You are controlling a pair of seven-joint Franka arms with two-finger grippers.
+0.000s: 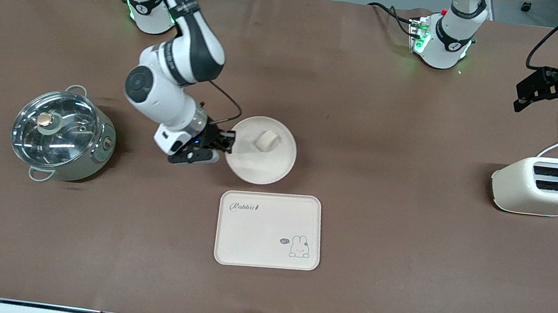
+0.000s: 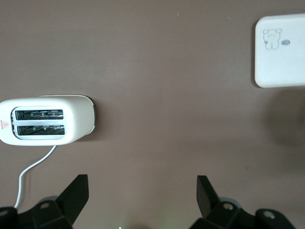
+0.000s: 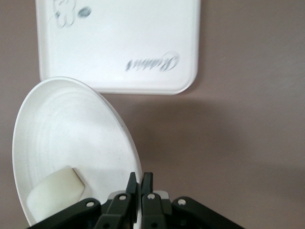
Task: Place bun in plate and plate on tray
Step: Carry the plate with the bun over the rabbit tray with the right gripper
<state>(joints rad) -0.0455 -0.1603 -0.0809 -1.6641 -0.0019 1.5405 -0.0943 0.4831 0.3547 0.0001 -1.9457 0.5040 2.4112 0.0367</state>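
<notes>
The round cream-white plate (image 1: 262, 150) is held up in the air over the middle of the table with the small pale bun (image 1: 266, 140) in it. My right gripper (image 1: 228, 143) is shut on the plate's rim at the edge toward the right arm's end. In the right wrist view the plate (image 3: 71, 143) looks tilted, the bun (image 3: 55, 192) rests inside it, and my right gripper (image 3: 140, 179) pinches the rim. The cream "Rabbit" tray (image 1: 269, 229) lies nearer to the front camera than the plate; it also shows in the right wrist view (image 3: 119, 43). My left gripper (image 2: 142, 188) is open and waits in the air above the toaster's end of the table.
A white toaster (image 1: 548, 186) with its cord stands toward the left arm's end of the table. A steel pot with a glass lid (image 1: 60, 132) stands toward the right arm's end. The tray's corner (image 2: 280, 50) shows in the left wrist view.
</notes>
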